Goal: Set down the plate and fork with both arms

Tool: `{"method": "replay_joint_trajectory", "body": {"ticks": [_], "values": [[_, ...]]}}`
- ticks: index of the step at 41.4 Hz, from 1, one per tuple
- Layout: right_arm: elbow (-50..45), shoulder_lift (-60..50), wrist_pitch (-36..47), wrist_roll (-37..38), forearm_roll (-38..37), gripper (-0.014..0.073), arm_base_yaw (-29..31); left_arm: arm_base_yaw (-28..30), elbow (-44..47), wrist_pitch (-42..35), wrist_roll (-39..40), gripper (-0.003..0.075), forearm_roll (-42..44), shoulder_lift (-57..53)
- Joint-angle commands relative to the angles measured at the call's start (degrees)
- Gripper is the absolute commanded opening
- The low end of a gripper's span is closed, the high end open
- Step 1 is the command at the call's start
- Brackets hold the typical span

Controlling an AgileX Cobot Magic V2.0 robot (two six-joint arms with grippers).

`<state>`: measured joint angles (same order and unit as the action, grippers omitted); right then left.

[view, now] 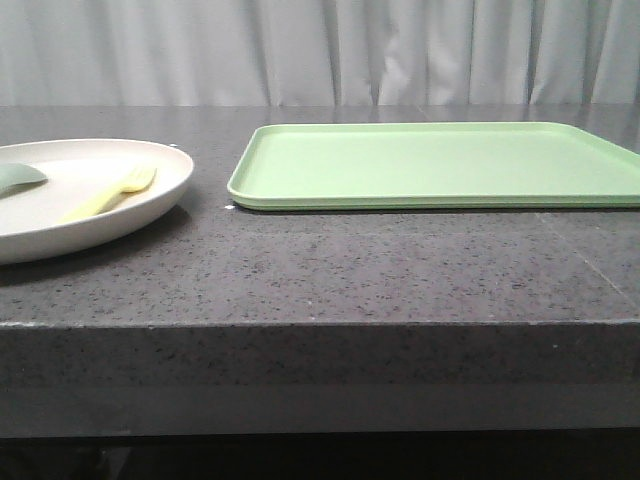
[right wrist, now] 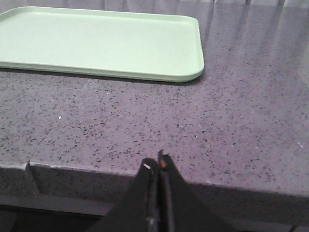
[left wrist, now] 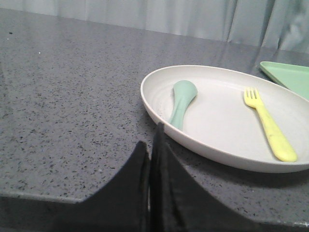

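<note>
- Neither claw shows in the front view. On the grey stone table (view: pixel 400 270) the plate (view: pixel 60 215) sits at about 9 o'clock, with the fork (view: pixel 108 193) lying inside it beside a grey-green spoon (view: pixel 18 178). The light-green tray (view: pixel 440 165) lies just beside the plate, toward 3 o'clock, apart from it and bare.
- Judged from this, nothing of the task is done: plate and fork both wait to be picked up, and the tray looks the likely place for them.
- Left wrist view: the left gripper (left wrist: pixel 150 145) has its jaws pressed together with nothing between them, low at the table's near edge. The plate (left wrist: pixel 222 145) lies from 12 to about 2 o'clock of the tips, its near rim close by them. The spoon (left wrist: pixel 181 99) is the nearer utensil; the fork (left wrist: pixel 268 125) lies farther, near 2 o'clock, tines pointing away. A corner of the tray (left wrist: pixel 289 77) shows beyond.
- Right wrist view: the right gripper (right wrist: pixel 155 166) is likewise closed and empty, at the table's front edge. Only the tray (right wrist: pixel 96 43) shows, at about 11 o'clock and well apart; plate and fork are out of this view.
</note>
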<state>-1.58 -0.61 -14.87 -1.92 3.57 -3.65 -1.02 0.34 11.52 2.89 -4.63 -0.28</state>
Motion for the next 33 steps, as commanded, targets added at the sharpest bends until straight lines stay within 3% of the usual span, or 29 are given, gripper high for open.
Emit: {"method": "replay_joint_trajectory", "body": {"ticks": [1,21,33], "values": [[0.24,-1.04,5.24,-0.56,-0.41,-0.0067,0.07,-0.06,0.10,-4.96,0.07,-0.0018,-0.09,-1.18],[0.24,-1.04,7.77,-0.56,0.26,-0.0067,0.07,-0.06,0.10,-7.73,0.07,-0.0018,-0.09,-1.18],[1.75,-1.04,14.46,-0.27,0.37,-0.0067,0.07,-0.06,0.10,-16.55,0.07,-0.0018,-0.09,-1.18]]}}
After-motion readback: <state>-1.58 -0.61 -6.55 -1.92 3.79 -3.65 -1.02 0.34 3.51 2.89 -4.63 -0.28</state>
